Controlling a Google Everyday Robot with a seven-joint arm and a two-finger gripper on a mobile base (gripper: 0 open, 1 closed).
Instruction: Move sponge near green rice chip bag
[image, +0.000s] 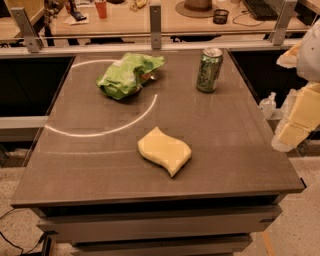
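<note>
The pale-yellow wavy sponge (165, 151) lies flat on the dark table (235, 145), near its front middle. The crumpled green rice chip bag (128, 75) lies at the back left of the table, well apart from the sponge. My gripper (296, 122) hangs at the far right edge of the view, beyond the table's right side and well right of the sponge, with its pale yellow blocky fingers pointing down. It holds nothing that I can see.
A green soda can (209, 69) stands upright at the back right of the table. A white arc is marked on the tabletop. A rail with metal posts (155, 20) and a cluttered desk lie behind the table.
</note>
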